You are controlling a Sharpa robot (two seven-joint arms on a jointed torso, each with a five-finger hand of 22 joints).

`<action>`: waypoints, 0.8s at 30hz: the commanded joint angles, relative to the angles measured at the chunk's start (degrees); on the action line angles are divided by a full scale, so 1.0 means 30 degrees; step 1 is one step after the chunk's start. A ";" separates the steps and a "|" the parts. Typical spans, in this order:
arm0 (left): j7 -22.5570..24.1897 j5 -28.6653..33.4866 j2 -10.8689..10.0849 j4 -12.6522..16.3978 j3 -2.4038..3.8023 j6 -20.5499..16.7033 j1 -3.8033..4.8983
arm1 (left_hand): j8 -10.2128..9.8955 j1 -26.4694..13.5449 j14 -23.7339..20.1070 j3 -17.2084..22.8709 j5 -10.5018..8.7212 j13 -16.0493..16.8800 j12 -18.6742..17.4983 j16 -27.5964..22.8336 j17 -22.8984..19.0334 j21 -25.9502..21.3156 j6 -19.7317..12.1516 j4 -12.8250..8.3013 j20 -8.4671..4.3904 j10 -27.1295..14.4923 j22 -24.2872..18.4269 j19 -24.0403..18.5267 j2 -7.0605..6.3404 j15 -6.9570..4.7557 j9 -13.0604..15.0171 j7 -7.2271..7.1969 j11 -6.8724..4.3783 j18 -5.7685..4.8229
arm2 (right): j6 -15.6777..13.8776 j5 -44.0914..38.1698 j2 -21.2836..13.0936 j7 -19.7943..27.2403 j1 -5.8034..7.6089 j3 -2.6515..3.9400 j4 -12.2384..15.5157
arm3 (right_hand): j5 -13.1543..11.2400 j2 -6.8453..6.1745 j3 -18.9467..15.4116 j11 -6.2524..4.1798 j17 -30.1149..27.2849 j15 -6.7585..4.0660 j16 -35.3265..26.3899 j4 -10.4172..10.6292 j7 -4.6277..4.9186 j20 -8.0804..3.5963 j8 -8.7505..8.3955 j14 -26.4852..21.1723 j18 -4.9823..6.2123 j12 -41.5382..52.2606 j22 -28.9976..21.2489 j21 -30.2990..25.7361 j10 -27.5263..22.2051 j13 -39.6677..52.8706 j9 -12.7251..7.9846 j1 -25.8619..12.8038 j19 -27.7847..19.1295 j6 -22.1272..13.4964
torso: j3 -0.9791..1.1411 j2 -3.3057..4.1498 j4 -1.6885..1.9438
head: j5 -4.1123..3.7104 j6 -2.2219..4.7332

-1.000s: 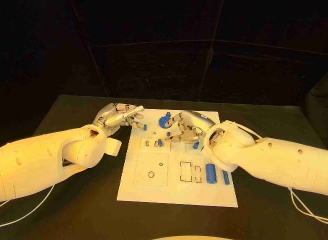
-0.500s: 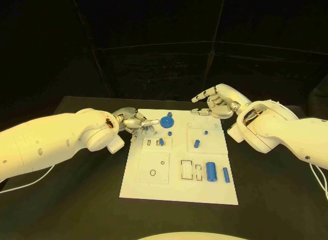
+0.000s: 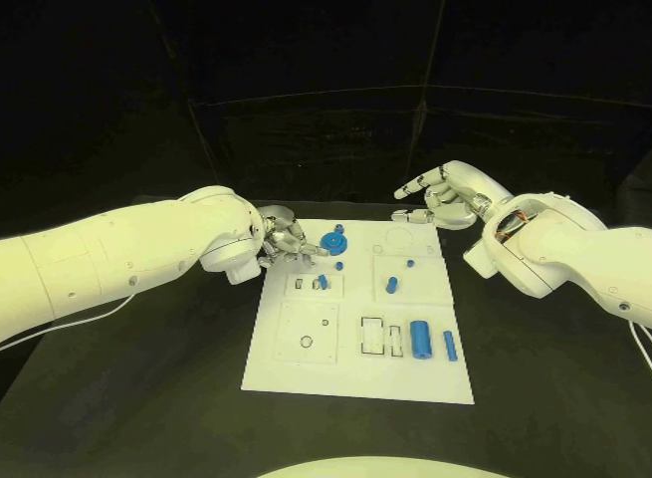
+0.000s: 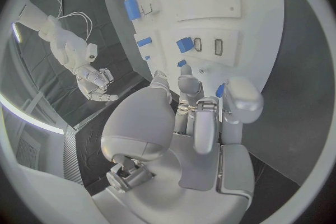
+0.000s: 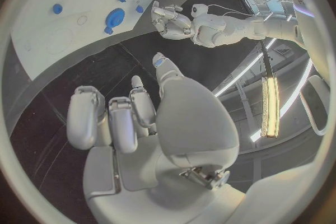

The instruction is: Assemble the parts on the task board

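A white task board (image 3: 357, 329) is seen lying on the black tabletop (image 3: 555, 378), with small blue parts (image 3: 419, 342) spread over it. The left hand (image 3: 283, 242) is held at the board's far left corner, just beside a blue disc (image 3: 335, 243), fingers curled with nothing held. The right hand (image 3: 441, 195) is raised beyond the far right corner, fingers curled and empty, farther from the parts.

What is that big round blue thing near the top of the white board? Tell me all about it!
The round blue part is a flat disc, plastic-looking, with a small blue knob just below it. It sits near the far edge of the white task board. The left robot hand is right beside it; whether they touch is unclear.
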 commanded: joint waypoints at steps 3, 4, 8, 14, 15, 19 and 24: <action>-0.1157 -0.1493 0.0693 -0.0636 -0.0240 0.1499 0.0136 | 0.0655 -0.0220 0.1961 -0.0496 -0.0094 0.1201 0.1058 0.0301 0.4970 0.0594 -0.0377 0.0014 -0.0084 0.0365 0.0828 0.0167 0.0215 -0.0142 0.0593 -0.0047 -0.0024 -0.0361 | 0.0372 -0.0302 -0.0018 -0.0820 0.0060 0.0018 -0.0064 | 0.0140 -0.0150 -0.0228 -0.0179 0.2137 -0.0171 -0.0099 0.0037 -0.0003 -0.0035 0.0094 0.1324 0.0065 -0.0108 -0.0121 -0.0144 0.0005 -0.0065 0.0003 -0.0211 -0.0184 0.0173 | 0.0131 -0.0139 -0.0057 | -0.0015 -0.0084; -0.1214 -0.1531 0.0942 -0.0837 -0.0356 0.1683 0.0172 | 0.0757 -0.0260 0.1970 -0.0568 -0.0101 0.1364 0.1201 0.0328 0.5009 0.0700 -0.0418 0.0018 -0.0097 0.0409 0.0981 0.0186 0.0224 -0.0136 0.0686 -0.0050 -0.0050 -0.0378 | 0.0338 -0.0344 -0.0020 -0.0930 0.0064 0.0018 -0.0098 | 0.0140 -0.0150 -0.0228 -0.0179 0.2137 -0.0171 -0.0099 0.0037 -0.0003 -0.0035 0.0094 0.1324 0.0065 -0.0108 -0.0121 -0.0144 0.0005 -0.0065 0.0003 -0.0211 -0.0184 0.0173 | 0.0151 -0.0143 -0.0092 | 0.0031 -0.0122; -0.1313 -0.1578 0.1418 -0.1209 -0.0549 0.2071 0.0221 | 0.1270 -0.0387 0.1972 -0.0856 -0.0112 0.1923 0.1721 0.0334 0.5018 0.1029 -0.0523 0.0003 -0.0123 0.0566 0.1442 0.0220 0.0291 -0.0218 0.1147 -0.0157 -0.0087 -0.0441 | 0.0143 -0.0428 -0.0044 -0.1136 0.0075 0.0018 -0.0149 | 0.0192 -0.0123 -0.0264 -0.0188 0.2020 -0.0180 -0.0159 0.0082 -0.0012 -0.0045 0.0117 0.1298 0.0102 -0.0120 -0.0314 -0.0236 -0.0002 -0.0086 -0.0001 -0.0256 -0.0268 0.0180 | 0.0188 -0.0129 -0.0126 | 0.0113 -0.0139; -0.1408 -0.1607 0.1965 -0.1603 -0.0759 0.2550 0.0255 | 0.1746 -0.0491 0.1972 -0.1152 -0.0124 0.2394 0.2146 0.0334 0.5018 0.1351 -0.0732 0.0007 -0.0174 0.0690 0.1906 0.0258 0.0361 -0.0254 0.1635 -0.0216 -0.0164 -0.0500 | 0.0067 -0.0503 -0.0049 -0.1297 0.0095 0.0018 -0.0219 | 0.0290 -0.0084 -0.0299 -0.0199 0.1905 -0.0192 -0.0222 0.0133 -0.0023 -0.0057 0.0146 0.1271 0.0141 -0.0135 -0.0522 -0.0340 -0.0011 -0.0110 -0.0008 -0.0297 -0.0360 0.0184 | 0.0148 -0.0036 -0.0094 | 0.0109 -0.0125; -0.1419 -0.1610 0.2017 -0.1638 -0.0776 0.2615 0.0258 | 0.1776 -0.0496 0.1972 -0.1169 -0.0123 0.2443 0.2186 0.0334 0.5018 0.1372 -0.0742 0.0008 -0.0177 0.0709 0.1937 0.0260 0.0371 -0.0255 0.1666 -0.0220 -0.0169 -0.0504 | 0.0084 -0.0531 -0.0041 -0.1312 0.0097 0.0018 -0.0225 | 0.0317 -0.0078 -0.0299 -0.0203 0.1897 -0.0195 -0.0228 0.0128 -0.0026 -0.0060 0.0152 0.1269 0.0144 -0.0138 -0.0539 -0.0350 -0.0013 -0.0115 -0.0009 -0.0282 -0.0367 0.0187 | 0.0123 -0.0024 -0.0080 | 0.0091 -0.0114; -0.1458 -0.1617 0.2203 -0.1767 -0.0826 0.2834 0.0264 | 0.1857 -0.0517 0.1972 -0.1221 -0.0125 0.2521 0.2256 0.0334 0.5018 0.1429 -0.0777 0.0011 -0.0186 0.0734 0.2021 0.0267 0.0395 -0.0261 0.1752 -0.0231 -0.0182 -0.0515 | 0.0145 -0.0628 0.0014 -0.1350 0.0102 0.0018 -0.0256 | 0.0386 -0.0065 -0.0301 -0.0212 0.1867 -0.0203 -0.0248 0.0118 -0.0033 -0.0068 0.0171 0.1262 0.0154 -0.0150 -0.0593 -0.0381 -0.0023 -0.0132 -0.0012 -0.0246 -0.0390 0.0190 | 0.0092 -0.0013 -0.0092 | 0.0084 -0.0174; -0.1491 -0.1622 0.2389 -0.1886 -0.0854 0.3073 0.0264 | 0.2003 -0.0525 0.1972 -0.1303 -0.0124 0.2692 0.2404 0.0334 0.5018 0.1571 -0.0838 0.0000 -0.0199 0.0796 0.2235 0.0298 0.0449 -0.0276 0.1910 -0.0254 -0.0202 -0.0547 | 0.0181 -0.0670 0.0078 -0.1358 0.0105 0.0018 -0.0309 | 0.0459 -0.0052 -0.0308 -0.0218 0.1840 -0.0211 -0.0266 0.0118 -0.0039 -0.0075 0.0187 0.1256 0.0161 -0.0159 -0.0634 -0.0405 -0.0030 -0.0145 -0.0016 -0.0229 -0.0407 0.0193 | 0.0034 -0.0002 -0.0083 | 0.0080 -0.0230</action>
